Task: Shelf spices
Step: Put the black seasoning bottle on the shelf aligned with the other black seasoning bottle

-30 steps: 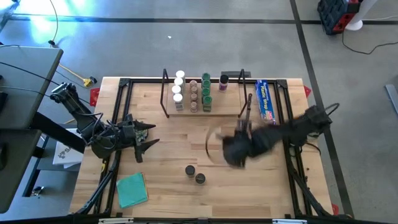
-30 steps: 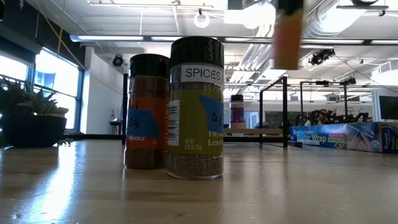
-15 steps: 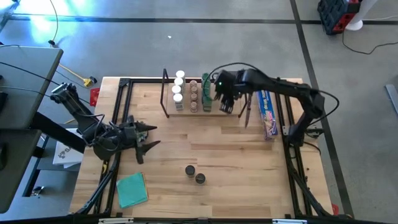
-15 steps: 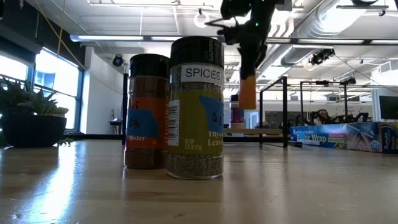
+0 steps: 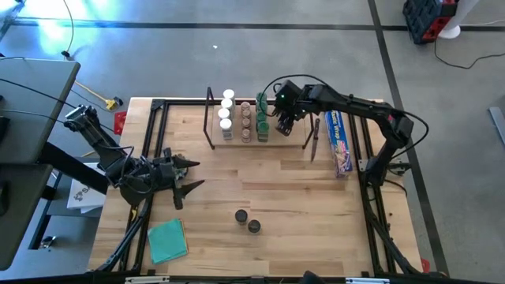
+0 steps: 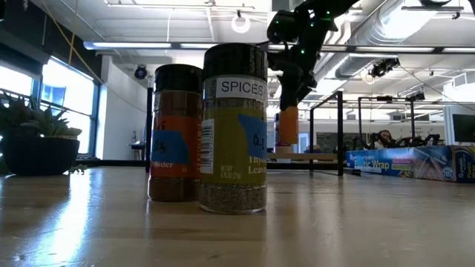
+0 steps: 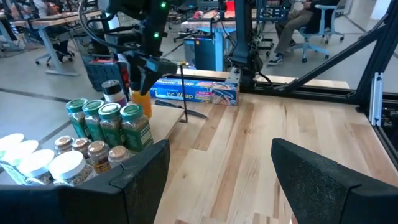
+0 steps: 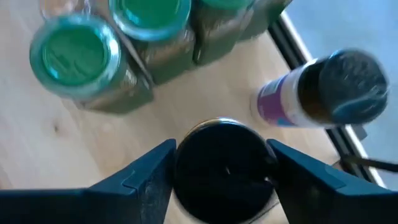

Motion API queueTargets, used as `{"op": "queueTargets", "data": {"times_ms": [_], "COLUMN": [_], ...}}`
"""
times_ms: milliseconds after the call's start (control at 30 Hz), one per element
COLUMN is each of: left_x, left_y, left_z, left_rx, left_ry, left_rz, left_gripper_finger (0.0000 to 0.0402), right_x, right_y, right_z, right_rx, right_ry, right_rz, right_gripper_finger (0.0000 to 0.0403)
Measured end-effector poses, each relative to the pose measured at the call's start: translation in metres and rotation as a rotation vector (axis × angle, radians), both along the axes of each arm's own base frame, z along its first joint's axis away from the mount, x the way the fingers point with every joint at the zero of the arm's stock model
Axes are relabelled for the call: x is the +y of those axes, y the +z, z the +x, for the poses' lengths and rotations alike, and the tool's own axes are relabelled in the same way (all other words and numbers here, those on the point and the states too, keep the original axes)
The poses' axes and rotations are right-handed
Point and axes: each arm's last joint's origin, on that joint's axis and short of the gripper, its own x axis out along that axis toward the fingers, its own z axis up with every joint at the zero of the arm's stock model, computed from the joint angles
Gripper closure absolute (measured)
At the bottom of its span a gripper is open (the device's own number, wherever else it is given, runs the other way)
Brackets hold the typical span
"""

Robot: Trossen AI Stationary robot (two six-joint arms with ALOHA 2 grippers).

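Above the shelf, the right end effector was clamped on an orange jar; it should descend vertically beside the green-lidded jars. The left end effector waited, fingers apart.

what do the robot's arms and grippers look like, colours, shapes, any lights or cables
Both arms are dark, near-black, built of slim jointed segments. The right arm has a small green light near its wrist, and the right gripper ends in two flat, wedge-shaped dark fingers. The left gripper has the same broad matte-black fingers. Black cables run along the left arm at its base.
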Motion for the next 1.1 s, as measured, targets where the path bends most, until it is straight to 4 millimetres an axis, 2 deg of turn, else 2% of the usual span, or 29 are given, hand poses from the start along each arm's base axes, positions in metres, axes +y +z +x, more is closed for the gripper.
{"op": "queueTargets", "data": {"times_ms": [200, 500, 600, 733, 833, 967, 1100], "left_x": [0.0, 0.0, 0.0, 0.0, 0.0, 0.0, 0.0], "left_y": [0.0, 0.0, 0.0, 0.0, 0.0, 0.0, 0.0], "left_z": [0.0, 0.0, 0.0, 0.0, 0.0, 0.0, 0.0], "left_rx": [0.0, 0.0, 0.0, 0.0, -0.001, -0.001, 0.0], "left_ry": [-0.001, 0.0, -0.001, -0.001, -0.002, -0.002, -0.006], "left_rz": [-0.001, -0.001, -0.001, -0.001, -0.007, -0.007, -0.01], "left_gripper_finger": [0.0124, 0.0124, 0.0124, 0.0124, 0.0124, 0.0124, 0.0124], "right_x": [-0.006, -0.008, -0.005, 0.008, 0.017, 0.012, 0.003], "right_y": [0.003, 0.004, 0.014, 0.036, 0.045, 0.039, 0.029], "right_z": [0.003, 0.003, 0.007, 0.011, 0.008, -0.001, 0.003], "right_rx": [-0.052, -0.014, -0.027, -0.007, 0.022, 0.083, 0.093], "right_ry": [-0.012, -0.029, -0.007, 0.023, 0.042, -0.017, -0.044], "right_rz": [-0.04, -0.131, -0.156, -0.19, -0.133, -0.055, -0.042], "right_gripper_finger": [0.0159, 0.0157, 0.0156, 0.0156, 0.0157, 0.0183, 0.0239]}}
